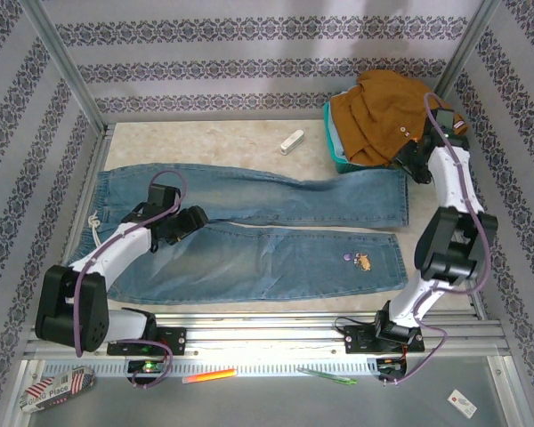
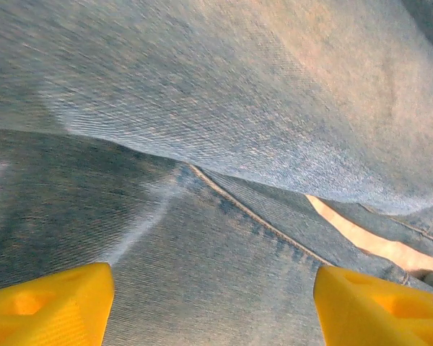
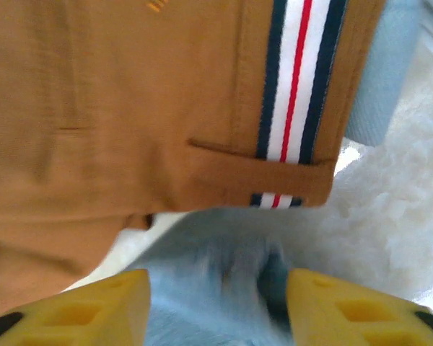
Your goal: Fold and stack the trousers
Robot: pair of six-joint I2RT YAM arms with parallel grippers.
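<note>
**Trousers spread on the table, both arms over the cloth.** The trousers (image 1: pixel 267 258) were laid flat across the middle of the table (image 1: pixel 249 147). The waistband was turned towards the left edge and both legs were run out towards the right edge, one nearer the far edge and one nearer the near edge. The left gripper (image 1: pixel 194 219) was placed low over the trousers where the two legs part. In the left wrist view its yellow fingers (image 2: pixel 50 303) were seen set wide apart. Denim lay below and beyond them, a seam ran across the gap, and nothing was held. The right gripper (image 1: pixel 408 158) was placed near the far right corner, just beside the hem of the far leg and a teal basket (image 1: pixel 331 151), over which a brown garment (image 1: pixel 378 111) was heaped. In the right wrist view its jaws were seen partly parted. A blurred pale blue cloth (image 3: pixel 209 267) was seen under the gap, and no grip on it could be made out. A striped ribbon (image 3: pixel 292 86) on the brown garment was seen just beyond. A small white object (image 1: pixel 292 140) was left near the far edge.
</note>
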